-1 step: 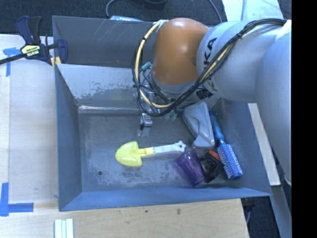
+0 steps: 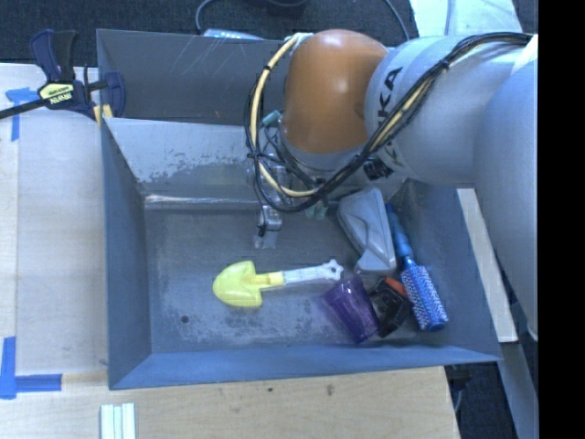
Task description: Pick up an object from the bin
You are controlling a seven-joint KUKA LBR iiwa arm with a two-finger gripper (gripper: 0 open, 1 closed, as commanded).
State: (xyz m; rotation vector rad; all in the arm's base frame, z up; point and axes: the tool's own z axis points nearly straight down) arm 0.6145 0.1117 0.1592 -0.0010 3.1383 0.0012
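- So far, we see nothing lifted: the gripper (image 2: pixel 266 234) hangs low over the bare floor of the bin (image 2: pixel 125 245), near the back wall, with nothing visible in it.
- We cannot tell whether the claw is apart or together; it is too small and too crowded by the wrist above it.
- Nearest to it is a toy shovel (image 2: pixel 247 284), yellow blade and white handle, lying flat on the floor just in front of the gripper and apart from it.
- Right of the shovel, a heap fills the corner: a purple translucent piece (image 2: pixel 349 309), a blue brush (image 2: pixel 425 297) and a grey pouch (image 2: pixel 370 227).
- We judge the pick not yet made: closing on a thing and raising it out of the bin are both left to do.
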